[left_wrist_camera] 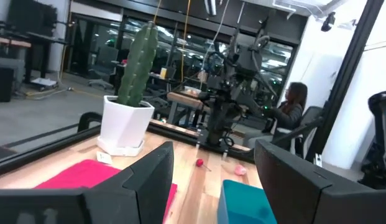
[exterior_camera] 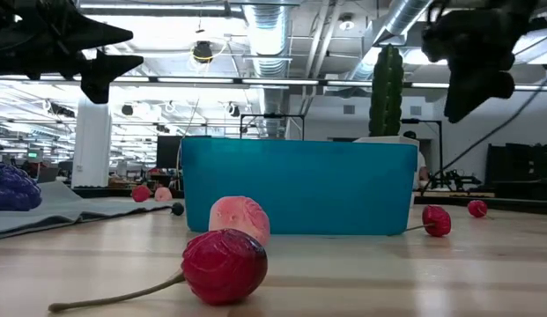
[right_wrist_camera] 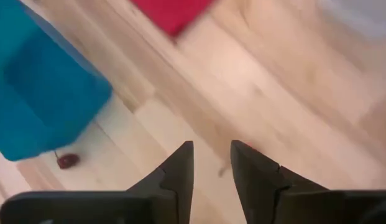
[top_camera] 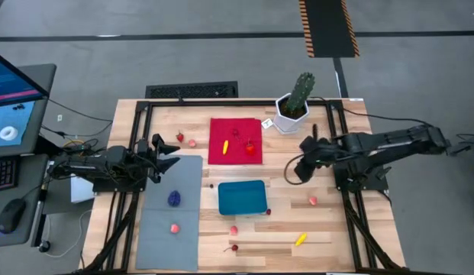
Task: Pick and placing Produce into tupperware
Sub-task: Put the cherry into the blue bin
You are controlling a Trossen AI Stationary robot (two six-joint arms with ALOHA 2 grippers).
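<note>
The left gripper (top_camera: 169, 153) hovered partly open and empty above the grey mat (top_camera: 169, 241). The blue container (top_camera: 242, 197) sat mid-table, fruit pieces (top_camera: 312, 201) scattered around it. The right gripper (top_camera: 295, 169) hung partly open, holding nothing.

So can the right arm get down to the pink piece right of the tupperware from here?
Probably yes: the right gripper hangs above bare wood, and nothing stands between it and the pink piece beside the tupperware.
</note>
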